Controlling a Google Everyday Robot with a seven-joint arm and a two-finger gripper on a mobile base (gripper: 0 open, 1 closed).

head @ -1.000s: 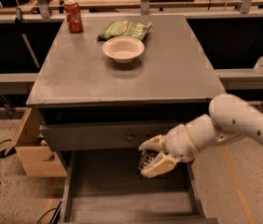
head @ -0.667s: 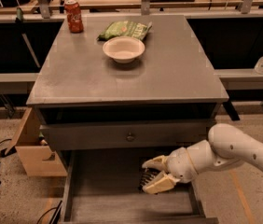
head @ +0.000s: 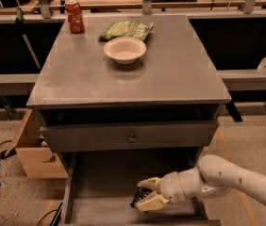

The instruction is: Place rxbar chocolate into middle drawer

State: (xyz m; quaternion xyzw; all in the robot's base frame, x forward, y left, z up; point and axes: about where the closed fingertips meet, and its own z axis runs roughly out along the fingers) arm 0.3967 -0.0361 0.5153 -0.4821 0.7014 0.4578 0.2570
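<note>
The middle drawer (head: 102, 180) stands pulled out below the cabinet, its floor in shadow. My gripper (head: 145, 193) is low inside the drawer, toward its front right, at the end of the white arm (head: 236, 175) that reaches in from the right. Its pale fingers (head: 151, 202) are shut on the rxbar chocolate (head: 137, 199), a dark flat bar whose end sticks out to the left of the fingers, just above the drawer floor. I cannot tell whether the bar touches the floor.
A closed grey drawer front with a round knob (head: 131, 138) sits above the open drawer. On the cabinet top are a red can (head: 74, 16), a green chip bag (head: 126, 30) and a white bowl (head: 125, 49). A wooden box (head: 34, 157) stands at the left.
My gripper has gone down from just under the drawer front to low inside the open drawer, still holding the bar.
</note>
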